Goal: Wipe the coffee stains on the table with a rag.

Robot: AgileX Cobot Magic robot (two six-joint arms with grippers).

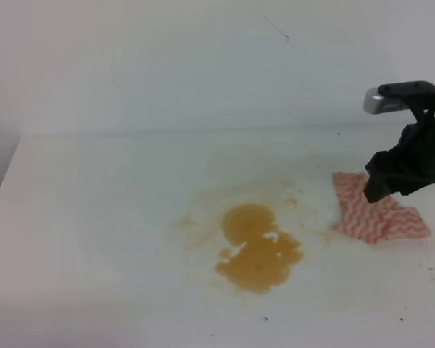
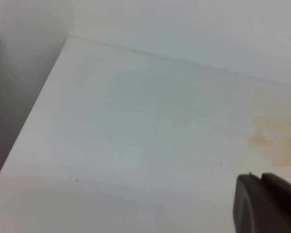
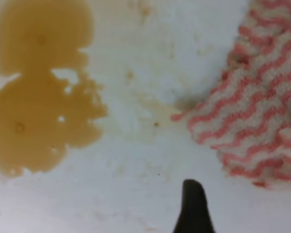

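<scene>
The coffee stains (image 1: 259,250) are an amber-brown blotch in the middle of the white table (image 1: 94,217), with faint yellowish smears around it. They fill the left of the right wrist view (image 3: 39,97). The red-and-white zigzag rag (image 1: 380,217) lies crumpled to the right of the blotch, apart from it, and shows in the right wrist view (image 3: 262,111). My right gripper (image 1: 377,190) hovers over the rag's near-left edge; one of its fingers shows as a dark tip (image 3: 191,199), and it is open and empty. My left gripper (image 2: 262,204) is out of the high view, shut, left of the smears (image 2: 274,141).
The table's left edge (image 2: 34,111) drops off beside a grey wall. A white wall (image 1: 203,65) rises behind the table's back edge. A few tiny dark specks (image 1: 265,317) lie near the front.
</scene>
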